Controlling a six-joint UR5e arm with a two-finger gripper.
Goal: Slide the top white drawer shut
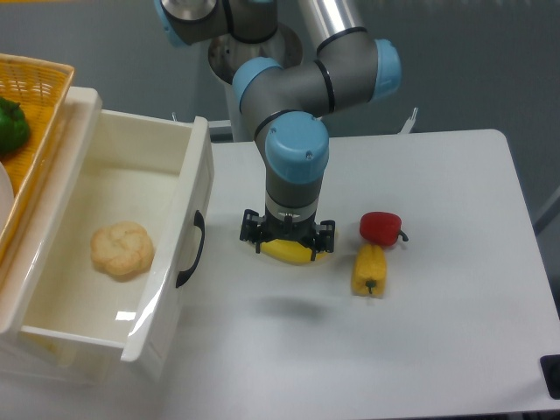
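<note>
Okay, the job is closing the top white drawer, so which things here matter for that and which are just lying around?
Part of the job:
top white drawer, pulled open
black handle on its front panel
gripper, lowered over the banana

Just lying about:
banana
red pepper
yellow pepper
bread roll inside the drawer
yellow basket with a green pepper

Bread roll inside drawer, seemingly.
</note>
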